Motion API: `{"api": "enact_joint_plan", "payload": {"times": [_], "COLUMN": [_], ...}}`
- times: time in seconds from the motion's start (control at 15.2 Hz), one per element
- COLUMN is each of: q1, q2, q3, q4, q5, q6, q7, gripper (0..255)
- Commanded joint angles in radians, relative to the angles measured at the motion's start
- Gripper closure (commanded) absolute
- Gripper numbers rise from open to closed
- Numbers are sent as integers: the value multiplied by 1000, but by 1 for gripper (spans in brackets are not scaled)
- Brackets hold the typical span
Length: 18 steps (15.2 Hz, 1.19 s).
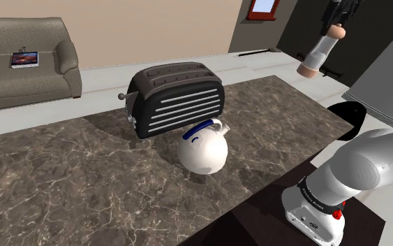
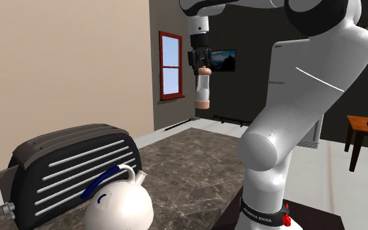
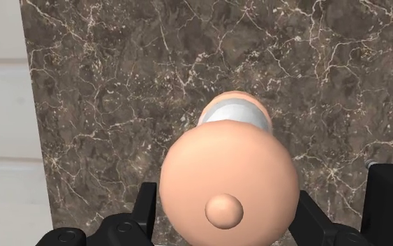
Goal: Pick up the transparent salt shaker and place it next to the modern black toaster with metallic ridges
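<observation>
The salt shaker [image 2: 202, 83] has a clear body with peach-coloured caps at both ends. It hangs high above the marble counter [image 1: 83, 182], clasped by my gripper [image 2: 200, 60], which is shut on its upper part. In the shoulder view the shaker [image 1: 318, 52] is tilted at the upper right, with my gripper [image 1: 339, 19] above it. In the wrist view the shaker's peach cap [image 3: 228, 185] sits between my fingers [image 3: 143, 203]. The black toaster [image 1: 176, 98] with metallic ridges stands at the counter's far side.
A white kettle [image 1: 203, 149] with a blue handle stands just in front of the toaster. A grey sofa [image 1: 27, 59] sits beyond the counter at the shoulder view's left. The arm's stand [image 1: 306, 223] is at the lower right.
</observation>
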Motion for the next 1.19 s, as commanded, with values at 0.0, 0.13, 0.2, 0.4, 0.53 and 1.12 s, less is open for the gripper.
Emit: {"api": "enact_joint_plan", "payload": {"times": [0.0,0.13,0.2,0.4,0.53,1.12], "q1": [1,2,2,15,28,88], "q2": [9,21,28,24,19,52], "q3": [1,3,3,43,83,252], "q4": [35,73,92,97,90,116], "q5": [2,5,6,20,36,113], "q6": [-26,-51,-64,-85,-95,-134], "q7": [-6,-13,-16,32,83,305], "gripper": [255,255,255,255,255,255]}}
